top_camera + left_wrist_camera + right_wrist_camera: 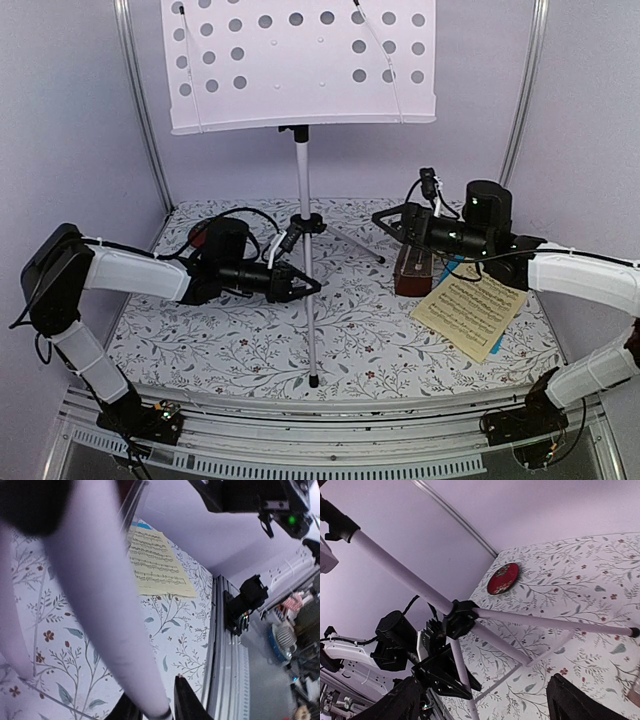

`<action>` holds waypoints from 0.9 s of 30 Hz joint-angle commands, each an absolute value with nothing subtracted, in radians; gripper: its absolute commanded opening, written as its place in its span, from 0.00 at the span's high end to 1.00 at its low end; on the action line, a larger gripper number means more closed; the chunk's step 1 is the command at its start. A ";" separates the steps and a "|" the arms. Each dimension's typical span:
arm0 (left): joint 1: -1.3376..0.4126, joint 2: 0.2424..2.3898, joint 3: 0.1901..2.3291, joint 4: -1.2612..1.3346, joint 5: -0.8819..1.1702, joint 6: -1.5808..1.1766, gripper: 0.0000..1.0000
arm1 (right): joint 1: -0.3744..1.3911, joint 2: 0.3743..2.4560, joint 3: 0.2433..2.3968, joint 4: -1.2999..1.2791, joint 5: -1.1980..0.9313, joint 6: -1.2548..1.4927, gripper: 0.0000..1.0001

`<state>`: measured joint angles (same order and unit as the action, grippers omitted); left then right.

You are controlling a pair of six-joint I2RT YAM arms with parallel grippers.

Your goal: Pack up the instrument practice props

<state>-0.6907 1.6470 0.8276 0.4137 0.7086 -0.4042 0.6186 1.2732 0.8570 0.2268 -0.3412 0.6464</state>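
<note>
Backdrop: pale lilac walls (80,120) close in on three sides, with metal rails (135,100) climbing the back corners.
Surface: a cloth printed with leaves and little flowers covers the surface (230,345), and every prop sits on it.
Music stand: centre stage, the music stand (303,170) is upright on its tripod. Its white perforated desk (300,60) is up top, face turned toward the top camera. One white leg (311,335) runs out toward the near edge.
Left fingers: in from the left, the left fingers (305,285) are drawn in narrow around that near leg, a little below the black hub (305,222). The wrist view has the tube running straight between them, a finger snug on either side. That's a grip on the stand.
Right fingers: the right fingers (388,218) are spread wide with nothing between them, hovering just right of the hub, above the surface. Their own camera looks across at the tripod legs and the other grip.
Metronome: dark brown, the metronome (413,270) sits right of the stand, half hidden under the right arm (585,272). Upright or lying down, I can't tell.
Music sheets: the music sheets (470,310) lie flat just right of the metronome, a cream page on top and a blue edge peeking out beneath.
Red disc: a round red disc (503,578) with a flowery pattern lies at the back left of the surface.
</note>
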 commanded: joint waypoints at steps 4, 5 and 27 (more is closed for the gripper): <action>-0.686 1.594 0.795 0.512 0.586 -0.228 0.47 | 0.660 1.530 1.028 0.427 -0.525 0.688 0.17; -0.689 1.579 0.781 0.529 0.554 -0.241 0.43 | 0.661 1.563 1.053 0.425 -0.541 0.685 0.19; -0.802 1.532 0.710 0.573 0.227 -0.325 0.68 | 0.686 1.848 1.241 0.519 -0.741 0.795 0.56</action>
